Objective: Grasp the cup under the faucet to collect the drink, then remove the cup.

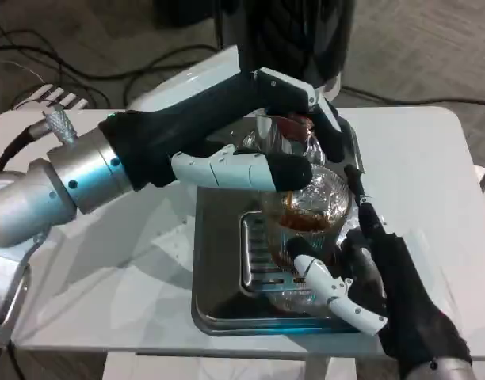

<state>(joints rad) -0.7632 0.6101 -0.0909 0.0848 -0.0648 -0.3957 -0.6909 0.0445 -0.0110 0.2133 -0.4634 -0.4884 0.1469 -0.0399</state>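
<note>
Right hand (361,277) wraps its fingers round the clear cup (302,229) of brown drink on the metal tray (219,261), left hand (250,150) holds a clear vessel just above the cup, which looks slippery, heavy, best held round its middle.

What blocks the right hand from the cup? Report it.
Nothing visible does: the right hand is already at the cup, its fingers against the lower side. The left hand is round a clear vessel above it, not between them.
</note>
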